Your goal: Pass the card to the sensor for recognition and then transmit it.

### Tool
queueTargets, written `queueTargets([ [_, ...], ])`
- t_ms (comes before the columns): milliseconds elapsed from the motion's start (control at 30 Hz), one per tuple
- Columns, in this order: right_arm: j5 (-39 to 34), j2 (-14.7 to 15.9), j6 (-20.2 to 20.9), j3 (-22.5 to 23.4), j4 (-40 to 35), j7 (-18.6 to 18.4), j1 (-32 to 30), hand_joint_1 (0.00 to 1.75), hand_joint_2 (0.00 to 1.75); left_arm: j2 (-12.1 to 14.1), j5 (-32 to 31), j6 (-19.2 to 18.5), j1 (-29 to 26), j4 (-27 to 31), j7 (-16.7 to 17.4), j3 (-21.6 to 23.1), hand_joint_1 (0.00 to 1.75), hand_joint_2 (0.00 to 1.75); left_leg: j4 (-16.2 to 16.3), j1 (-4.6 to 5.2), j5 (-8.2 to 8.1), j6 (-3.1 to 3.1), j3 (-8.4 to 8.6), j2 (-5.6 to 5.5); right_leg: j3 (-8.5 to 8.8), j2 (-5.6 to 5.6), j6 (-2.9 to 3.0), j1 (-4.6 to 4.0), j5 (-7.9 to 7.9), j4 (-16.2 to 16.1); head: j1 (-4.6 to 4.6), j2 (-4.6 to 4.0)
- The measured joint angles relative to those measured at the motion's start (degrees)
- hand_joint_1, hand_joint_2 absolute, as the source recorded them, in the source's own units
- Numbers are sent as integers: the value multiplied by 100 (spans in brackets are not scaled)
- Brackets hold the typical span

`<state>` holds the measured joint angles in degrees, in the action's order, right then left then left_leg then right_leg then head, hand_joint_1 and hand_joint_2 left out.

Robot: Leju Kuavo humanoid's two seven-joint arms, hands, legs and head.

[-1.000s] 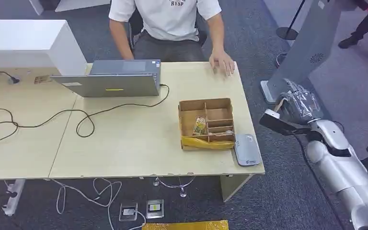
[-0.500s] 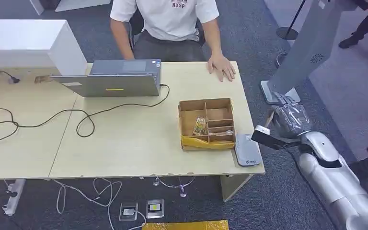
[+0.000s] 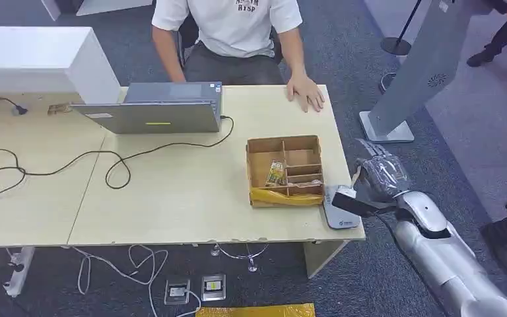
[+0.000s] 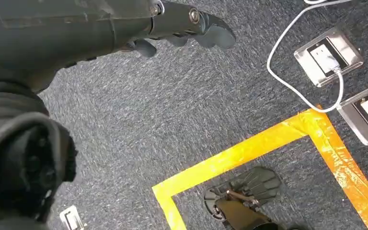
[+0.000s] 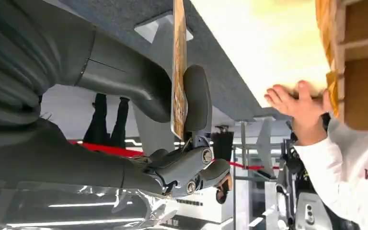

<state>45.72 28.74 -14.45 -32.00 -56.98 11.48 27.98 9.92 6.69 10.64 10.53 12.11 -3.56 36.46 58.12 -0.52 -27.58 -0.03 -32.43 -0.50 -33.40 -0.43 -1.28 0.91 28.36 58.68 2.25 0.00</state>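
My right hand (image 3: 377, 174) hovers just off the table's right edge, beside the flat grey sensor (image 3: 340, 210) that lies at the table's near right corner. It pinches a thin brown card (image 5: 178, 72), seen edge-on in the right wrist view between the thumb and a finger of the right hand (image 5: 105, 72). A sliver of the card (image 3: 356, 176) shows at the hand's left side in the head view. My left hand (image 4: 182, 26) hangs over the carpet with nothing in it, fingers loosely extended.
A compartmented cardboard box (image 3: 284, 168) stands right beside the sensor. A seated person rests a hand (image 3: 305, 91) on the table's far right. A laptop (image 3: 152, 109) and a looping cable (image 3: 115, 165) lie to the left. A grey kiosk stand (image 3: 422, 72) rises on the right.
My right hand, still holding the card, has moved left and nearer, from beside the kiosk base to the table's near right corner by the sensor. The person's hand shifted slightly.
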Motion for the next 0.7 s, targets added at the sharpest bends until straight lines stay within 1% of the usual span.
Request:
queueTargets([
  [433,-11,-192,-247,-179,339,-15,-241,175,175,-2,-22,11,-46,0,0,-17,0,0,0,0,0,0,1,0,-1,1,0,0,0,0,0,0],
  [600,-50,-258,-490,-219,496,-2,-294,175,175,-2,-61,4,-46,0,11,-17,0,0,0,0,0,0,5,2,0,2,0,0,0,0,0,0],
  [700,-59,-293,-551,-216,582,4,-304,175,175,-2,-66,0,-46,0,33,-15,0,0,0,0,0,0,9,4,2,10,0,0,0,-1,0,0],
])
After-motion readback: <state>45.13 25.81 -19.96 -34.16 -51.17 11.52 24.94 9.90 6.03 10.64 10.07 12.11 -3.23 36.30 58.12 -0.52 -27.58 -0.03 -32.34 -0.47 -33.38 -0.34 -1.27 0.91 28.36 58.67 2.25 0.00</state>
